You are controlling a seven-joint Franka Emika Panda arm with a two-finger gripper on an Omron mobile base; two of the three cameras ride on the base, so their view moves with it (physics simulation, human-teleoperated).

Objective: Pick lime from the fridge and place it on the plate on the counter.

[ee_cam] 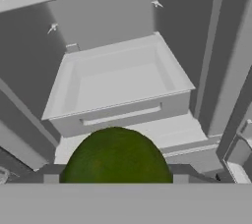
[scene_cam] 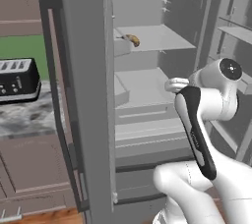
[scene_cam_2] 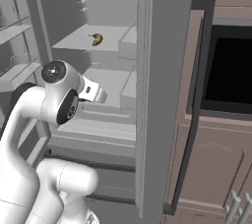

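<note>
The fridge stands open, its grey door swung out edge-on through the middle of the left base view, with the dark long handle running down its left side. In the right base view the other door cuts the frame in two, leaving the arm a narrow opening on the left between the door edge and the shelves in the far door at the left margin.

In the hand view the lime sits large at the bottom centre, dark green and rounded, right up against the camera where the gripper is. The finger tips themselves are hidden behind the fruit and the bottom band, so whether they are clamped on it cannot be told. Beyond the lime a pale, shallow drawer has free space above it, and vertical grey walls close in on the right.

A small brown-orange curved item lies on the upper shelf (also at the upper left of the hand view).

At the left edge of the left base view a marbled counter carries a black toaster, cut off by the frame. A dark oven window fills the right of the right base view.
</note>
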